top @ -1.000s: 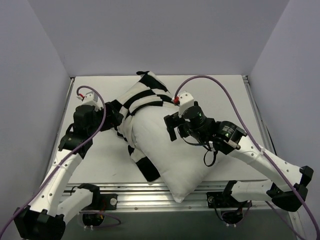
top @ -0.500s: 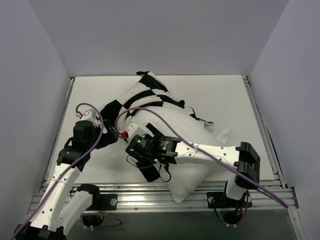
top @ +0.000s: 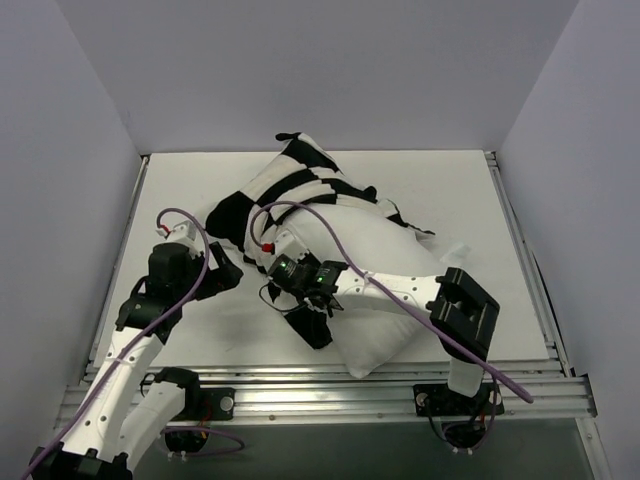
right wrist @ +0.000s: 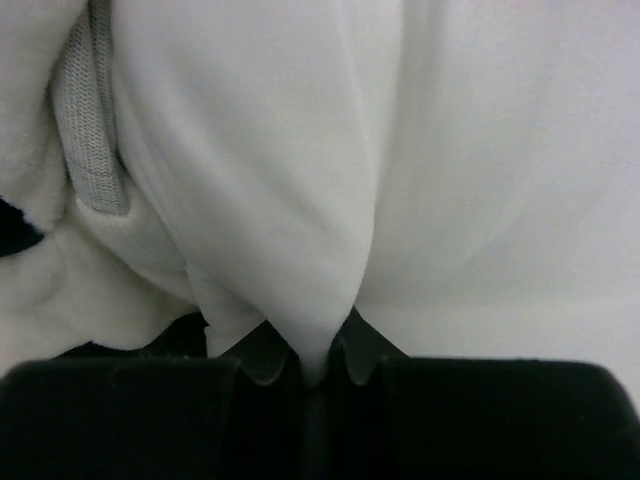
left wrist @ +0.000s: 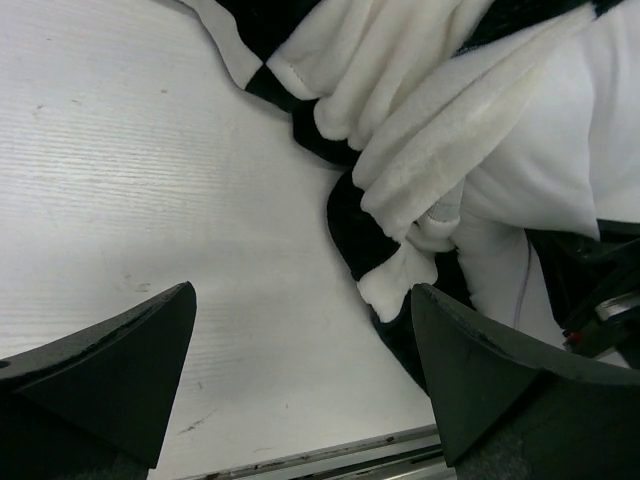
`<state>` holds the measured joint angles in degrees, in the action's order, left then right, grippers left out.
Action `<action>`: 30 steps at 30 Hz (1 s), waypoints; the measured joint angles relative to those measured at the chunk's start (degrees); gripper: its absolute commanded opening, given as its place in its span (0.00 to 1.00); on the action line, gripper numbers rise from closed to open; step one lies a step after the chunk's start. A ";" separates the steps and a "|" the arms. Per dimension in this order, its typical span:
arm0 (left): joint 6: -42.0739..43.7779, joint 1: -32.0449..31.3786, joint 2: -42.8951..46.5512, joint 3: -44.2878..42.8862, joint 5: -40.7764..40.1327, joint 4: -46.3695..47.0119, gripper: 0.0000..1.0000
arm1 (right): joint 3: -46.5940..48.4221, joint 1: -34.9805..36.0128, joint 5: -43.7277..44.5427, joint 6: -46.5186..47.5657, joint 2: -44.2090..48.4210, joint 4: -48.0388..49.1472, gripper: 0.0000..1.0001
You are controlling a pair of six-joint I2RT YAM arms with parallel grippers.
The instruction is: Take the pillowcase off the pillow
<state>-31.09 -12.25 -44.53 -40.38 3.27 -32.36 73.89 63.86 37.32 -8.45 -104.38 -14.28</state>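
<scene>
The black-and-white checkered pillowcase (top: 300,185) is bunched over the far end of the plain white pillow (top: 375,300), whose near half is bare. My right gripper (top: 287,277) reaches across to the pillow's left edge. In the right wrist view it (right wrist: 318,365) is shut on a pinched fold of the pillow's smooth white fabric (right wrist: 300,200), with the fleecy pillowcase lining (right wrist: 50,290) at the left. My left gripper (top: 226,272) stands open over the bare table, just left of the bunched pillowcase hem (left wrist: 400,150), with nothing between its fingers (left wrist: 110,360).
The white table (top: 180,200) is enclosed by grey walls on the left, back and right. A metal rail (top: 300,385) runs along the near edge, seen in the left wrist view (left wrist: 330,455) too. The right arm's purple cable (top: 300,210) loops over the pillow.
The right arm moved down and a little to the left over the pillow, and its gripper went from open to shut on a fold. The pillow shifted slightly. The left gripper stayed open.
</scene>
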 measured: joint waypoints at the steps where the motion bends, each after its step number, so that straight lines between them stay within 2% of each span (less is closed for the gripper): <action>1: -0.04 0.00 -0.35 0.44 1.05 0.66 0.97 | -0.68 -0.98 -1.79 -0.02 1.16 0.76 0.00; 7: -2.14 -1.64 -3.19 4.52 7.61 10.21 0.97 | -2.25 -4.31 -13.31 -0.11 7.98 2.38 0.00; 13: -3.02 -11.13 -12.44 4.42 5.79 21.00 0.96 | -2.23 -6.19 -20.98 -0.61 11.32 2.43 0.00; 18: -3.08 -12.04 -20.31 2.97 3.65 25.62 0.90 | -1.99 -6.80 -24.39 -0.76 11.80 2.12 0.00; 20: -3.26 -12.15 -22.91 2.12 2.62 26.84 0.83 | -1.79 -6.86 -25.27 -0.87 11.98 1.84 0.00; 21: -3.28 -12.22 -23.80 1.92 2.08 27.58 0.79 | -1.62 -6.88 -25.75 -0.92 12.13 1.64 0.00; 22: -3.30 -12.37 -24.55 1.86 1.57 28.46 0.66 | -1.49 -6.88 -26.21 -0.96 12.31 1.53 0.00; 25: -3.56 -12.66 -26.23 1.86 0.50 30.82 0.41 | -1.36 -6.91 -27.63 -1.38 13.44 1.16 0.00; 26: -3.67 -12.81 -26.80 1.77 0.04 31.61 0.23 | -1.36 -6.91 -28.02 -1.57 14.03 0.98 0.00; 27: -3.78 -12.92 -27.47 1.64 -0.50 32.24 0.14 | -1.36 -6.93 -28.41 -1.75 14.67 0.79 0.00; 29: -3.61 -13.11 -28.70 1.22 -1.97 32.85 0.03 | -1.36 -6.95 -28.79 -2.12 16.48 0.02 0.00; 30: -3.54 -13.16 -29.09 0.98 -3.17 32.85 0.02 | -1.36 -6.95 -28.79 -2.32 17.59 -0.59 0.00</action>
<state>-34.63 -25.41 -73.63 -39.40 0.10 0.49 72.53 56.90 8.54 -10.76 -86.78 -14.87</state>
